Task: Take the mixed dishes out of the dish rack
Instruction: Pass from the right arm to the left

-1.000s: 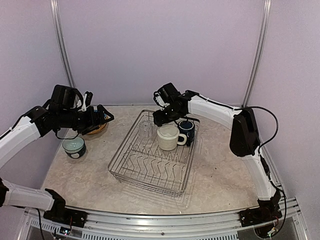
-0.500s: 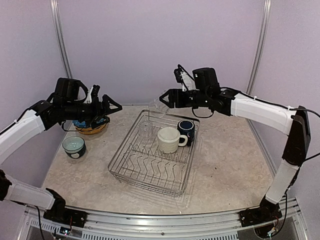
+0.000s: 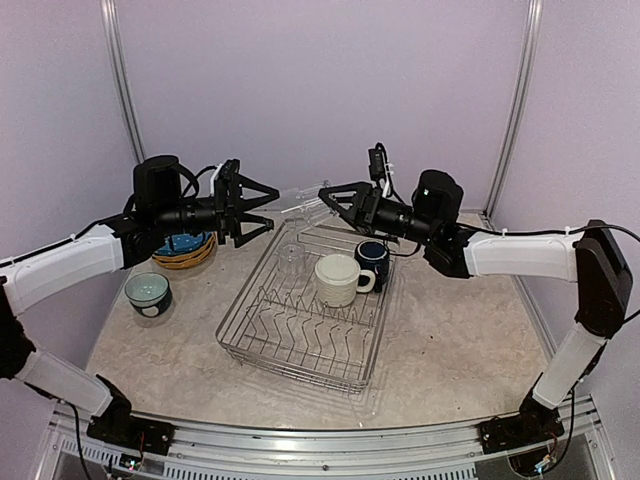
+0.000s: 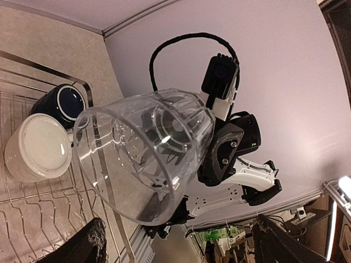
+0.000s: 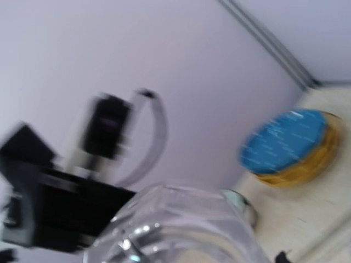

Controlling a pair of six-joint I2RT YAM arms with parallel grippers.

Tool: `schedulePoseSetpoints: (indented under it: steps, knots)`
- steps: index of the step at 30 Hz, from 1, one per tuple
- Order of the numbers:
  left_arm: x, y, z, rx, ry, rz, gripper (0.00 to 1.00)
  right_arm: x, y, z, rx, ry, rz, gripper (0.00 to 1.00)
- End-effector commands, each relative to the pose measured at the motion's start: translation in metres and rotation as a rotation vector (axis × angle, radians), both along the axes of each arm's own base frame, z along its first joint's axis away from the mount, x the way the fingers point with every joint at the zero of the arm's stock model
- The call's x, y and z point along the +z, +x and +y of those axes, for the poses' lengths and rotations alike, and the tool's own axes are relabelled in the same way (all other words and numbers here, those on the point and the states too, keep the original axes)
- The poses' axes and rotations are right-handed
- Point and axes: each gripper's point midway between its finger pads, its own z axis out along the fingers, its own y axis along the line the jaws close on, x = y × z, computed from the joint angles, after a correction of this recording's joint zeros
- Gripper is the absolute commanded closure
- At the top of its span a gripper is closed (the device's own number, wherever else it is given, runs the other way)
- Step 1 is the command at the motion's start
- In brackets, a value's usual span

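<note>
My right gripper [image 3: 328, 200] is shut on a clear glass tumbler [image 3: 304, 207] and holds it on its side in the air above the far end of the dish rack [image 3: 300, 325]. My left gripper [image 3: 257, 210] is open and faces the tumbler's mouth from the left, a short gap away. In the left wrist view the tumbler [image 4: 142, 159] fills the middle, ahead of my open fingers [image 4: 88, 246]. In the blurred right wrist view the tumbler [image 5: 175, 230] is at the bottom. A cream mug [image 3: 338, 277], a navy mug [image 3: 374, 255] and a second tumbler [image 3: 290, 260] stand in the rack.
A teal-and-white bowl [image 3: 148, 293] sits on the table at the left. A yellow wicker basket with a blue lining lies behind it, under my left arm. The rack's near half holds only upright tines.
My right gripper has lifted the tumbler out of the rack and tipped it on its side. My left gripper has risen and moved right until it faces the tumbler.
</note>
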Motion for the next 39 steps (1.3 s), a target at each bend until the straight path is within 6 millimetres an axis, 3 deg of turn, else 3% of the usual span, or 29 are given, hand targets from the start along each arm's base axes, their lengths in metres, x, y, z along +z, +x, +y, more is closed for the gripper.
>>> schedulePoseSetpoints:
  steps: [1, 5, 8, 13, 20, 25, 29, 34, 39]
  knots:
    - [0.015, -0.007, -0.012, -0.07, -0.087, -0.026, 0.13, 0.04, -0.016, -0.003, 0.091, 0.19, -0.053, 0.77]
    - [0.017, -0.007, -0.017, -0.095, -0.116, -0.024, 0.15, 0.031, -0.016, 0.005, 0.122, 0.201, -0.02, 0.77]
    - [0.02, -0.007, -0.021, -0.119, -0.135, -0.024, 0.22, 0.024, -0.019, 0.011, 0.151, 0.215, 0.002, 0.77]
    - [0.017, -0.007, -0.027, -0.143, -0.146, -0.009, 0.42, 0.016, -0.021, 0.016, 0.174, 0.229, 0.021, 0.77]
    - [0.011, -0.005, -0.028, -0.141, -0.125, 0.008, 0.79, 0.004, -0.018, 0.017, 0.162, 0.221, 0.038, 0.76]
    - [0.008, -0.002, -0.025, -0.12, -0.09, 0.005, 0.96, -0.003, -0.016, 0.017, 0.159, 0.211, 0.048, 0.61]
    - [0.008, 0.004, -0.012, -0.069, -0.051, -0.003, 1.0, -0.014, -0.013, 0.017, 0.134, 0.166, 0.056, 0.37]
    - [0.003, 0.019, 0.025, 0.07, 0.049, -0.012, 1.0, -0.034, -0.004, 0.016, 0.07, 0.031, 0.07, 0.1]
    - [-0.021, 0.027, 0.081, 0.266, 0.272, 0.074, 1.0, -0.059, 0.008, 0.013, 0.0, -0.148, 0.074, 0.02]
